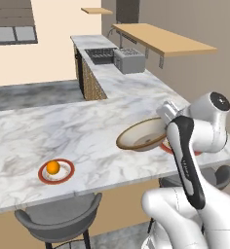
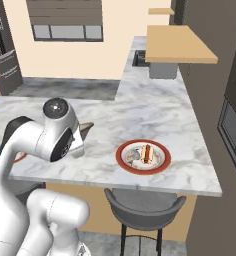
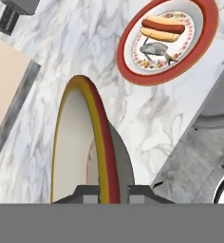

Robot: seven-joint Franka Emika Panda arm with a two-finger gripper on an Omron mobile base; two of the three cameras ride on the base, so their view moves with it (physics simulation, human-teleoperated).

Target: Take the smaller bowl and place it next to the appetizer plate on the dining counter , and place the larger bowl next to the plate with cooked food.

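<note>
My gripper (image 3: 109, 194) is shut on the rim of the larger bowl (image 3: 80, 142), a wide cream bowl with a brown-gold rim. It hangs tilted just above the dining counter (image 1: 87, 136). In the left base view the gripper (image 1: 162, 129) grips the right edge of the larger bowl (image 1: 141, 135). The plate with cooked food (image 3: 167, 40) lies close by on the counter, to the bowl's right (image 2: 143, 156). Far to the left near the front edge lies the appetizer plate (image 1: 56, 171) with its orange ball. The smaller bowl is out of view.
Grey stools (image 1: 58, 216) (image 2: 145, 205) stand under the counter's front edge. A toaster (image 1: 129, 61) and a sink (image 1: 100, 55) sit on the far side counter, under a wooden shelf (image 1: 161, 39). A dark wall (image 2: 225, 100) bounds the right end.
</note>
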